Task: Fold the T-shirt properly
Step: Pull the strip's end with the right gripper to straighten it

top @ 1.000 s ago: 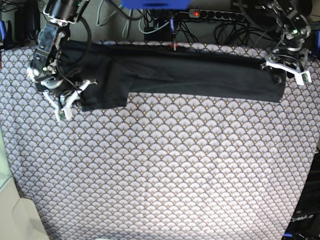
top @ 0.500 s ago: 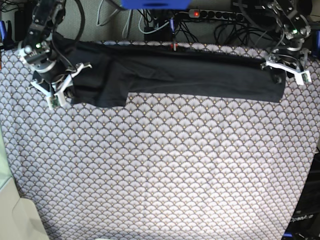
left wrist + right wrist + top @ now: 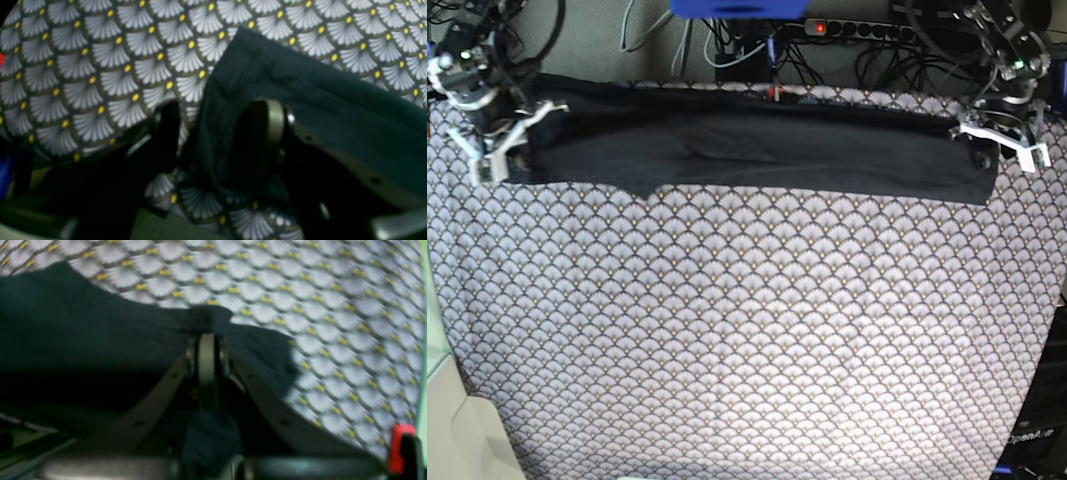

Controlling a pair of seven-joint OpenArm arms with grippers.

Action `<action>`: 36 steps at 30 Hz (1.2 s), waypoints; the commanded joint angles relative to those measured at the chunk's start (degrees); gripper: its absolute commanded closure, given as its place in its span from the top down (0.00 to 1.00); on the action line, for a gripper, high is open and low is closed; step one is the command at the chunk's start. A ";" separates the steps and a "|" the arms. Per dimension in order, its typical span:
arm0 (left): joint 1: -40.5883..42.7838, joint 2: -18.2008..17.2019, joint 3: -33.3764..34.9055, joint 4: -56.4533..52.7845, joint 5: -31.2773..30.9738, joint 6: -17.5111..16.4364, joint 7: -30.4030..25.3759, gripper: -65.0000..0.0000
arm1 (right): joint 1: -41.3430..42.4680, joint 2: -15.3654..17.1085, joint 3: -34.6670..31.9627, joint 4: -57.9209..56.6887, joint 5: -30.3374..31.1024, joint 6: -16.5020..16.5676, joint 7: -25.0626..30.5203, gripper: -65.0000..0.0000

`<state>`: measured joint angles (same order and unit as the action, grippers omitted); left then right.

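Table covered in a scallop-patterned grey cloth with yellow dots (image 3: 747,340); along its far edge lies the plain black cotton T-shirt (image 3: 747,145), drawn into a long narrow band. Right gripper (image 3: 206,340), pressed together, pinches one end of the fabric. Left gripper (image 3: 220,133), jaws spread, straddles the opposite end without clamping it. Risk: tension from the right arm may drag the unclamped end, skewing the fold.
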<state>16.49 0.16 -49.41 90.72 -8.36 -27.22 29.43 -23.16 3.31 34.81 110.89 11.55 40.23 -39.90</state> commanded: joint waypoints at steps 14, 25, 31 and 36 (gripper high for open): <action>-0.01 -1.44 -0.22 1.46 -0.65 0.01 -1.43 0.51 | -9.06 0.25 3.83 0.63 4.84 -0.23 9.09 0.00; 0.70 -2.67 -1.19 1.46 -0.65 -0.07 -1.43 0.51 | -10.56 -0.01 0.67 0.36 4.58 -0.23 8.74 0.00; 0.08 -2.23 -6.55 1.55 -0.30 -7.37 -0.99 0.51 | -11.44 0.16 0.58 -0.96 4.05 -0.23 8.74 0.05; 0.08 -2.14 -9.19 1.55 -0.30 -10.71 -0.90 0.51 | -11.17 -1.33 1.02 -1.05 0.62 -0.23 8.74 0.27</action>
<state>16.60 -1.23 -58.24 91.13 -8.01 -37.76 29.82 -33.98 1.72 35.48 109.12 11.97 40.21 -32.21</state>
